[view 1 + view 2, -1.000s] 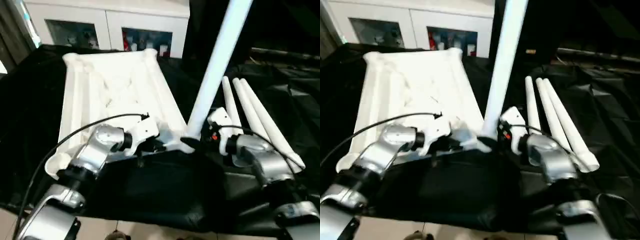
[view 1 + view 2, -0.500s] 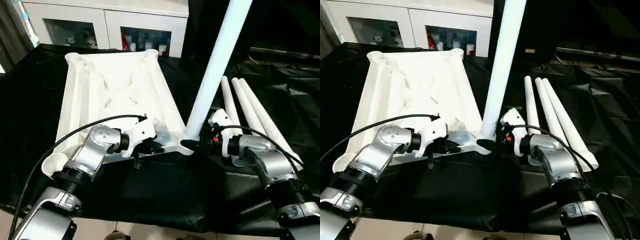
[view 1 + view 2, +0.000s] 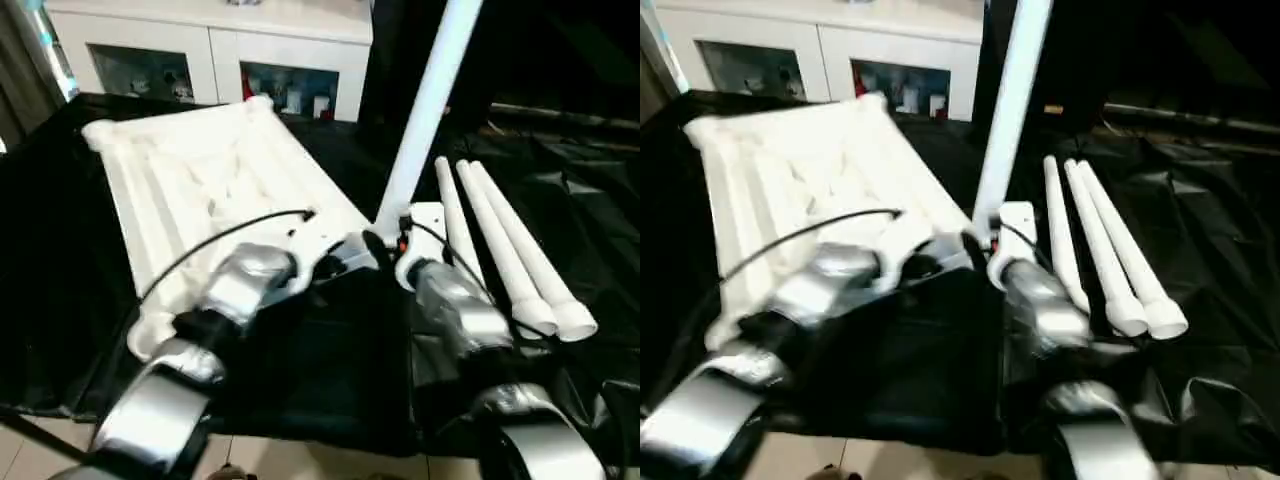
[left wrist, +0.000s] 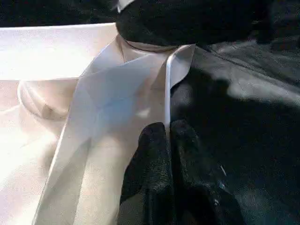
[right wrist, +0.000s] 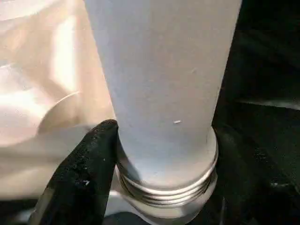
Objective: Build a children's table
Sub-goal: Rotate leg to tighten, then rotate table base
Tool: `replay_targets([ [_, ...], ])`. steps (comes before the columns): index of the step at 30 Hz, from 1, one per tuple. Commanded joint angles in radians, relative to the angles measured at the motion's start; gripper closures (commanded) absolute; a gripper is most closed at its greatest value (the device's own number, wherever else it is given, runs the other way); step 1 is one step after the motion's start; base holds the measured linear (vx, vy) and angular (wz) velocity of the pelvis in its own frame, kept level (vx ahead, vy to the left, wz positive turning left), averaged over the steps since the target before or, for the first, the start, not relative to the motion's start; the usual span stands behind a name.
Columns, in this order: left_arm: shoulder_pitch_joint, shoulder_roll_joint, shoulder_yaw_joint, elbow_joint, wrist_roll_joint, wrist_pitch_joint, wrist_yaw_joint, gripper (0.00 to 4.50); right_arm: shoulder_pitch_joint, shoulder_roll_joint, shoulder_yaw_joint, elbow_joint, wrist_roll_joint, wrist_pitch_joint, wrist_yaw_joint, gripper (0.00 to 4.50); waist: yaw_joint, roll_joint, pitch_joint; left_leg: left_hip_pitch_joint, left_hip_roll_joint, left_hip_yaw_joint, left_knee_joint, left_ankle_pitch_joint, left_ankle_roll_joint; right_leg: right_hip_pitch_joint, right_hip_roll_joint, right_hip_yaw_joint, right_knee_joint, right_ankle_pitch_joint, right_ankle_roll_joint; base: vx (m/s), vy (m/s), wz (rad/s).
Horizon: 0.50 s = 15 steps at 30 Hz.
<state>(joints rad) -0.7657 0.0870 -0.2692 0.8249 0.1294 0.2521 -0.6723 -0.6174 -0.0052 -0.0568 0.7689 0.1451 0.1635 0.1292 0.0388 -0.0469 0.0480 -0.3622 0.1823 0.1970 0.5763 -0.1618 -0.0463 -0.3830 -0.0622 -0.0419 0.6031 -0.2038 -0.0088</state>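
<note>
The white tabletop (image 3: 190, 170) lies ribbed side up on the black-draped work table. One white leg (image 3: 425, 100) stands upright in its near right corner socket, its threaded base (image 5: 164, 185) showing just above the socket. My right gripper (image 3: 385, 245) is shut on that leg low down, one black finger (image 5: 89, 168) pressed against its side. My left gripper (image 4: 167, 127) is shut on the tabletop's thin near rim (image 4: 166, 93), close beside that same corner. Three more legs (image 3: 500, 250) lie side by side on the cloth to the right.
A white cabinet with glass doors (image 3: 200, 50) stands behind the work table. The black cloth (image 3: 330, 360) hangs over the table's near edge, with pale floor below. Folds of cloth rise at the far right.
The tabletop has swung round, so it sits differently on the work table. My right gripper's fingers have drawn in around the foot of the upright leg. The left gripper keeps its hold on the rim.
</note>
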Motion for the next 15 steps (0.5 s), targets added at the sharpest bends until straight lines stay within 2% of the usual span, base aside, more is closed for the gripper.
replay_targets([
  [1, -0.017, -0.036, -0.011, 0.052, 0.026, 0.023, 0.066, 4.50, 0.012, 0.037, 0.020, 0.094, -0.026, 0.020, -0.039, 1.77, -0.004, 0.008, -0.045, 0.030, 0.050, -0.040, -0.077, -0.443, -0.047, 0.000, -0.085, 0.041, -0.107, -0.450, -0.127, 0.000, 0.000, 0.00],
  [2, -0.024, -0.042, -0.015, 0.057, 0.031, 0.022, 0.073, 4.50, 0.006, 0.043, 0.025, 0.100, -0.032, 0.012, -0.045, 1.77, -0.004, 0.012, -0.048, 0.026, 0.051, -0.039, -0.079, -0.432, -0.047, 0.003, -0.084, 0.042, -0.104, -0.405, -0.134, 0.000, 0.000, 0.00],
  [4, -0.034, -0.052, -0.017, 0.068, 0.035, 0.018, 0.081, 4.50, -0.003, 0.053, 0.023, 0.108, -0.030, -0.002, -0.045, 1.07, -0.003, 0.008, -0.053, 0.020, 0.052, -0.036, -0.081, -0.386, -0.036, 0.012, -0.083, 0.043, -0.094, -0.305, -0.153, 0.000, 0.000, 0.00],
  [5, -0.046, -0.062, -0.019, 0.086, 0.037, 0.010, 0.086, 4.50, -0.014, 0.060, 0.015, 0.122, -0.027, -0.022, -0.046, 1.07, 0.001, 0.008, -0.054, 0.019, 0.052, -0.032, -0.078, -0.361, -0.026, 0.013, -0.084, 0.045, -0.092, -0.261, -0.166, 0.000, 0.000, 0.00],
  [7, -0.055, -0.067, -0.021, 0.108, 0.039, 0.001, 0.090, 4.50, -0.026, 0.062, 0.014, 0.141, -0.031, -0.038, -0.045, 0.95, 0.000, 0.006, -0.052, 0.015, 0.049, -0.031, -0.077, -0.353, -0.012, 0.017, -0.086, 0.044, -0.093, -0.276, -0.175, 0.000, 0.000, 0.00],
  [8, -0.056, -0.064, -0.022, 0.114, 0.041, -0.003, 0.090, 4.50, -0.029, 0.056, 0.015, 0.145, -0.040, -0.052, -0.053, 0.95, 0.001, 0.011, -0.053, 0.015, 0.049, -0.032, -0.077, -0.354, -0.013, 0.018, -0.088, 0.044, -0.094, -0.286, -0.174, 0.000, 0.000, 0.00],
  [10, -0.056, -0.059, -0.021, 0.119, 0.042, -0.009, 0.089, 4.50, -0.029, 0.042, 0.011, 0.138, -0.047, -0.077, -0.064, 0.95, 0.002, 0.005, -0.053, 0.015, 0.050, -0.032, -0.076, -0.352, -0.008, 0.018, -0.089, 0.044, -0.097, -0.305, -0.167, 0.000, 0.000, 0.00],
  [12, -0.055, -0.056, -0.018, 0.119, 0.039, -0.017, 0.083, 4.50, -0.016, 0.026, 0.009, 0.109, -0.049, -0.089, -0.059, 0.95, 0.004, 0.007, -0.054, 0.015, 0.052, -0.031, -0.076, -0.338, -0.003, 0.018, -0.088, 0.044, -0.095, -0.283, -0.171, 0.000, 0.000, 0.00],
  [13, -0.055, -0.055, -0.011, 0.120, 0.035, -0.023, 0.083, 4.50, -0.001, 0.013, 0.012, 0.077, -0.052, -0.086, -0.053, 0.95, 0.004, 0.004, -0.053, 0.015, 0.052, -0.030, -0.077, -0.335, -0.002, 0.018, -0.086, 0.044, -0.094, -0.276, -0.172, 0.000, 0.000, 0.00],
  [15, -0.066, -0.057, 0.005, 0.140, 0.031, -0.030, 0.108, 4.50, 0.052, -0.013, 0.013, -0.015, -0.061, -0.073, -0.051, 0.95, 0.013, 0.004, -0.053, 0.015, 0.052, -0.028, -0.077, -0.313, 0.006, 0.020, -0.084, 0.044, -0.093, -0.247, -0.167, 0.000, 0.000, 0.00],
])
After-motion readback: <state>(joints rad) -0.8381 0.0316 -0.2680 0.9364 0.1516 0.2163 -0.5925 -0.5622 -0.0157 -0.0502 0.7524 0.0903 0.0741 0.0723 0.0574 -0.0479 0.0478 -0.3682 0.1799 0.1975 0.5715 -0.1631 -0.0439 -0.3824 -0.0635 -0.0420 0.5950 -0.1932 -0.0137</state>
